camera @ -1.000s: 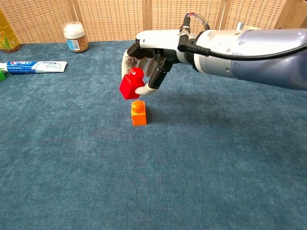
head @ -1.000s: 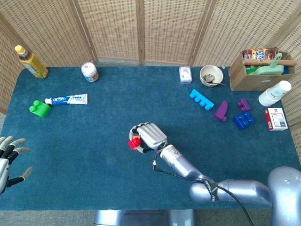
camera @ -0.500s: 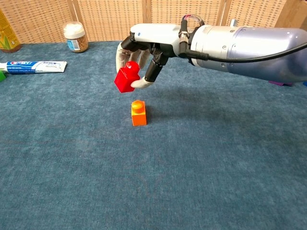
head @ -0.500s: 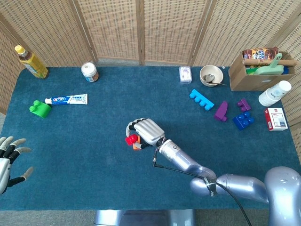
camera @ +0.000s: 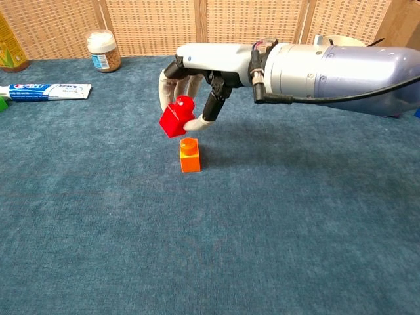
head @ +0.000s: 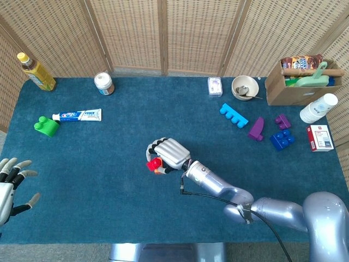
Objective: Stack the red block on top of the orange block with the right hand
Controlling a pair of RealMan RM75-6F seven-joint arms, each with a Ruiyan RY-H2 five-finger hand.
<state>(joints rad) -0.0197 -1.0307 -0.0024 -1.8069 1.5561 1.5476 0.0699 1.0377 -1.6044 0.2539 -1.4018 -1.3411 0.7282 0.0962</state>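
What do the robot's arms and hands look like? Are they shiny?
Yes, a bit shiny. The right arm is a smooth, rounded silver-grey tube with a black band at the wrist and a thin black cable along it. The right hand has a pale shell, dark joints and whitish fingers. The left hand is grey with pale fingertips.

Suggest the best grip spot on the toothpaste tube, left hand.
Judging by its pose, pinch the toothpaste tube across its flat body near the middle, coming from above. It lies flat and lengthwise on the table, long sides free; green block crowds its left end.
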